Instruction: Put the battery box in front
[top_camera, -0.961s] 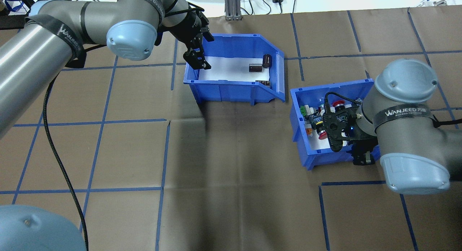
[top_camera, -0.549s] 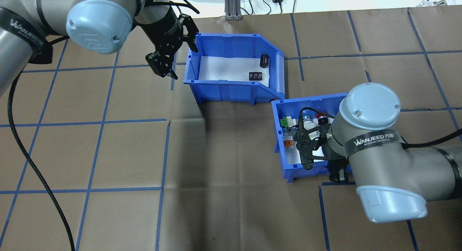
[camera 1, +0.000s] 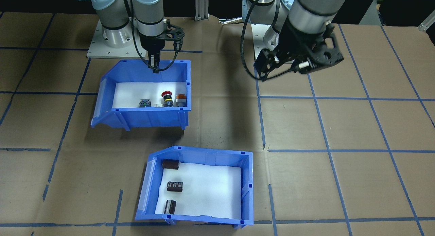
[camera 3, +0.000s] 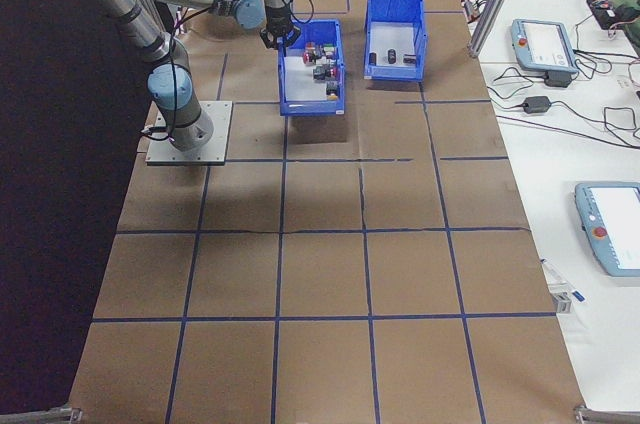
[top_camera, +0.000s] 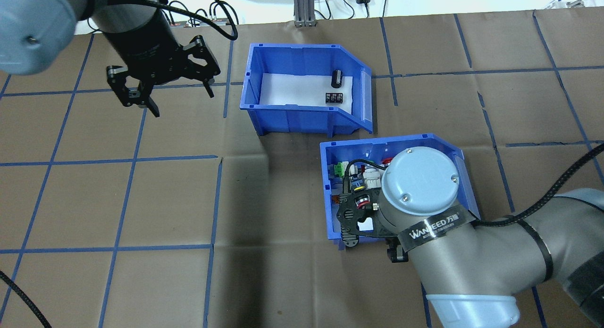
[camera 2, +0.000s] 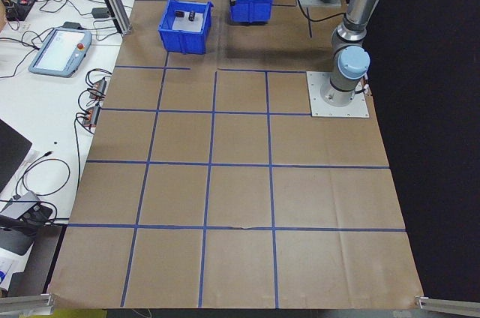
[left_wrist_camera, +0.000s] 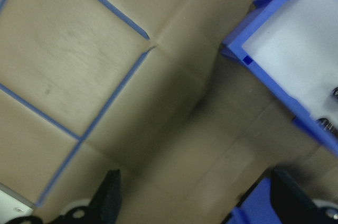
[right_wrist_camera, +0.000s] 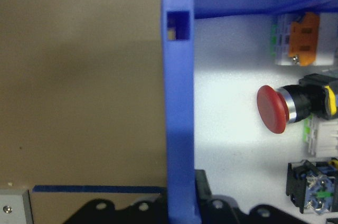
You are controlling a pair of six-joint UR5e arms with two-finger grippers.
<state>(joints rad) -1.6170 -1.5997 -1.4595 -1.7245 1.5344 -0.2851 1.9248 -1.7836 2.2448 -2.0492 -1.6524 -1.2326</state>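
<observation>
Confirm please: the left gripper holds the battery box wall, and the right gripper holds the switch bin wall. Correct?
Not quite. In the overhead view the left gripper hangs open over bare table, apart from the battery box. The right gripper does hold the switch bin wall.

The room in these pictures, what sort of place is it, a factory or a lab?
Most likely a robotics lab or test cell, not a production line. Brown paper taped into a blue grid covers the table, teach pendants lie on the white side bench among loose cables, and both parts bins hold only a few components.
</observation>
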